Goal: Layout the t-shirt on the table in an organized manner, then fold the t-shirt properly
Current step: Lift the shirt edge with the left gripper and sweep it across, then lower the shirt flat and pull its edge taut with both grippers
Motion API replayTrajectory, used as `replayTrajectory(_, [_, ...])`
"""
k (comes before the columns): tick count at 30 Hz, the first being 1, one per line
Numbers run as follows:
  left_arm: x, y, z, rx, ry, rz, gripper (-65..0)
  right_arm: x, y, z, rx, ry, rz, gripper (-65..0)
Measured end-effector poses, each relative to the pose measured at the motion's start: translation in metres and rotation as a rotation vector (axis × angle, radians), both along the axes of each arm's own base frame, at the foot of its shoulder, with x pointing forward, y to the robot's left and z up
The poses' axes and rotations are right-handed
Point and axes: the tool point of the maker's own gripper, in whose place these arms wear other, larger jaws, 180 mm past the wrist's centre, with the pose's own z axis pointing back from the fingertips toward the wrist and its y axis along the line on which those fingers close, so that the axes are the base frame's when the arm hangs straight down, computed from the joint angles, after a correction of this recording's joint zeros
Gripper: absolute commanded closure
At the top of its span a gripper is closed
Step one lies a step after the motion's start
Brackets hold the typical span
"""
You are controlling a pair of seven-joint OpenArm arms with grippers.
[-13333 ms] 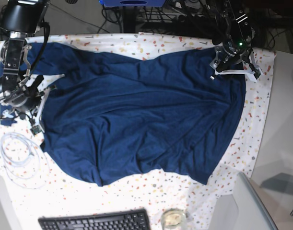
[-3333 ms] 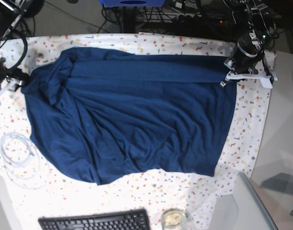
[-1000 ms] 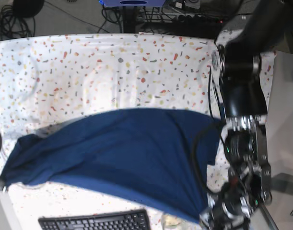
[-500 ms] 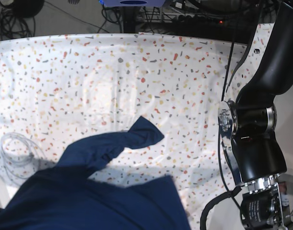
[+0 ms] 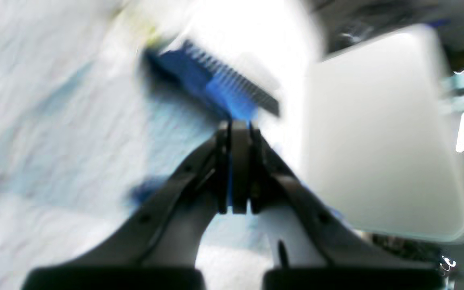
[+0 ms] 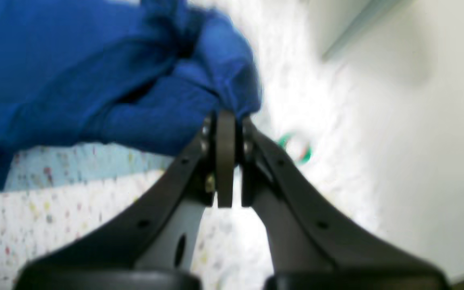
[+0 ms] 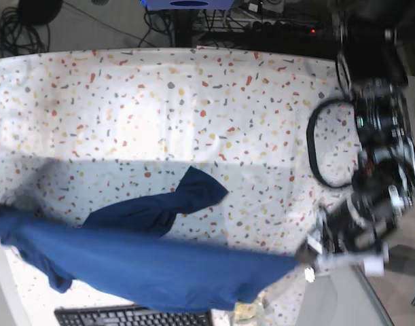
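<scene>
The dark navy t-shirt (image 7: 159, 268) hangs stretched in a long band across the front of the speckled table (image 7: 125, 102), with one sleeve (image 7: 193, 193) lying on the cloth. My left gripper (image 7: 314, 259) is at the band's right end. In the left wrist view it (image 5: 234, 125) is shut with a thin blue sliver of fabric between the jaws; that view is blurred. My right gripper (image 6: 226, 117) is shut on a bunched edge of the t-shirt (image 6: 95, 80). In the base view it is out of frame at the left edge.
A black keyboard (image 7: 125, 316) lies at the table's front edge, partly under the shirt, with a small glass dish (image 7: 244, 312) beside it. A pale grey panel (image 5: 377, 141) stands off the front right corner. A green ring (image 6: 296, 147) lies near the right gripper.
The shirt has gone from a heap at the front left to a taut band between both grippers. The left arm has swung back and right, pulling its end of the shirt.
</scene>
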Motion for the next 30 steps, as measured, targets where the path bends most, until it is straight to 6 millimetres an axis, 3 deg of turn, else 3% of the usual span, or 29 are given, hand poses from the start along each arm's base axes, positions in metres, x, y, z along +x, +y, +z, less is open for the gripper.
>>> replayTrajectory(5, [-0.078, 0.031, -0.086, 0.069, 0.243, 0.088, 0.0, -0.055, 0.042, -0.091, 0.127, 0.118, -0.004, -0.6])
replayTrajectory(9, [-0.122, 0.049, -0.122, 0.184, 0.370, 0.123, 0.0, -0.091, 0.064, -0.149, 0.165, 0.236, 0.044, -0.6])
replayTrajectory(11, [-0.137, 0.051, -0.131, 0.206, 0.405, 0.119, 0.0, -0.101, 0.075, -0.165, 0.192, 0.257, 0.068, -0.6])
replayTrajectory(17, [-0.173, 0.065, -0.151, 0.303, 0.489, 0.143, 0.0, -0.130, 0.070, -0.184, 0.203, 0.314, 0.039, -0.6])
replayTrajectory(30, [-0.212, 0.071, -0.168, 0.378, 0.579, 0.142, 0.0, -0.143, 0.058, -0.185, 0.176, 0.316, 0.029, -0.6])
